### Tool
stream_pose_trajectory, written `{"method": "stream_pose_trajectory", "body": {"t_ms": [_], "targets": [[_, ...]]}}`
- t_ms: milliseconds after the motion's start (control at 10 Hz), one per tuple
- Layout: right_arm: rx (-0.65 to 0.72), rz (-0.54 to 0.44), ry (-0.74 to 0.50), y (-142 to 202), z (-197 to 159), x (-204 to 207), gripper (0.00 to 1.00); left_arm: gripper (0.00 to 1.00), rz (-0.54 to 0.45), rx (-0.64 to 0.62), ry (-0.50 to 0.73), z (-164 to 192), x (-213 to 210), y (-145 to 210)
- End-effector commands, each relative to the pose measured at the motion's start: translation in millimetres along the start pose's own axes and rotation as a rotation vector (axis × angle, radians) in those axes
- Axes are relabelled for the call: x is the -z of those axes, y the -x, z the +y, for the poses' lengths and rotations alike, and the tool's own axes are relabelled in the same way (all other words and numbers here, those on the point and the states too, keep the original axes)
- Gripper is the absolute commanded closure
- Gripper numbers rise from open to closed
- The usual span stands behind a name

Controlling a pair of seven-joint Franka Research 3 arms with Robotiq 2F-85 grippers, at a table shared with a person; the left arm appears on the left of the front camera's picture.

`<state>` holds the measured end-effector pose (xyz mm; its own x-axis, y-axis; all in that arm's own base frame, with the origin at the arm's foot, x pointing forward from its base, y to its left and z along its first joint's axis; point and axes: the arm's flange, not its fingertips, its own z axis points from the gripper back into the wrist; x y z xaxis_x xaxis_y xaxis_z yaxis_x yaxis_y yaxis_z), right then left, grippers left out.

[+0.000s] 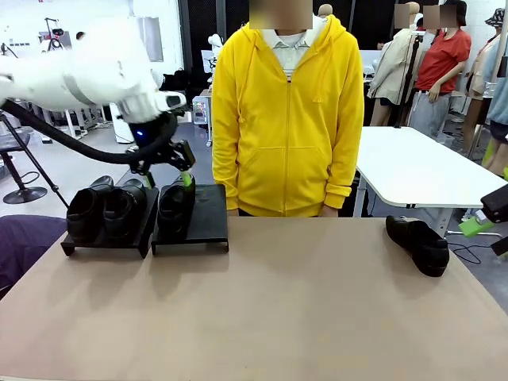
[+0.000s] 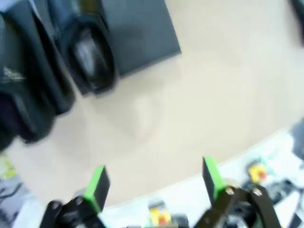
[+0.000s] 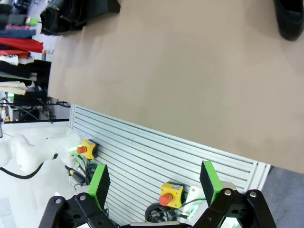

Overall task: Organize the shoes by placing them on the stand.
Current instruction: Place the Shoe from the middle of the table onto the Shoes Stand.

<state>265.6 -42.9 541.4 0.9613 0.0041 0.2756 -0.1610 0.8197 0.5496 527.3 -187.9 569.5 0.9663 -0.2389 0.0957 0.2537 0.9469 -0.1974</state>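
Two black stands sit at the table's far left. The left stand (image 1: pixel 107 242) carries two glossy black shoes (image 1: pixel 87 213) (image 1: pixel 125 208). A third shoe (image 1: pixel 174 208) rests on the left half of the right stand (image 1: pixel 205 222). My left gripper (image 1: pixel 168 181) is moving open high over the table, well clear of this shoe. In the blurred left wrist view, the open left gripper (image 2: pixel 154 180) is empty, with the shoe (image 2: pixel 92 59) on its stand (image 2: pixel 142 38) farther off. The fourth shoe (image 1: pixel 418 244) (image 3: pixel 290 19) lies on the table at the right. My right gripper (image 3: pixel 154 184) (image 1: pixel 486 222) is open and empty off the table's right edge.
A person in a yellow hoodie (image 1: pixel 287 119) stands at the far edge, right of the stands. The brown table (image 1: pixel 278 309) is bare in the middle and front. A white table (image 1: pixel 421 171) stands behind on the right. Below the table's near edge is a slatted panel with emergency-stop boxes (image 3: pixel 170 192).
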Motion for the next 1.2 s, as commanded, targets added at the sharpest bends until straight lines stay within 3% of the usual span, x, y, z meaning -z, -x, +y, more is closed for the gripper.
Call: {"method": "stream_pose_trajectory", "body": {"t_ms": [0, 200, 400, 500, 700, 800, 1100], "targets": [[-0.022, 0.003, 0.007, 1, -2, -2, 0.00, 0.00, 0.031, -0.004, 0.091, 7, -26, 71], [-0.022, 0.003, 0.007, 1, -2, -2, 0.00, 0.00, 0.041, -0.104, 0.129, -6, -34, 159], [-0.022, 0.003, 0.007, 1, -2, -2, 0.00, 0.00, -0.034, -0.224, 0.182, -2, -42, 239], [-0.022, 0.003, 0.007, 1, -2, -2, 0.00, 0.00, -0.081, -0.226, 0.207, 11, -46, 264], [-0.022, 0.003, 0.007, 1, -2, -2, 0.00, 0.00, -0.131, -0.260, 0.235, 66, -38, 269], [-0.022, 0.003, 0.007, 1, -2, -2, 0.00, 0.00, -0.051, -0.225, 0.198, 13, -45, 266], [-0.022, 0.003, 0.007, 1, -2, -2, 0.00, 0.00, -0.051, -0.225, 0.198, 13, -45, 266]]}}
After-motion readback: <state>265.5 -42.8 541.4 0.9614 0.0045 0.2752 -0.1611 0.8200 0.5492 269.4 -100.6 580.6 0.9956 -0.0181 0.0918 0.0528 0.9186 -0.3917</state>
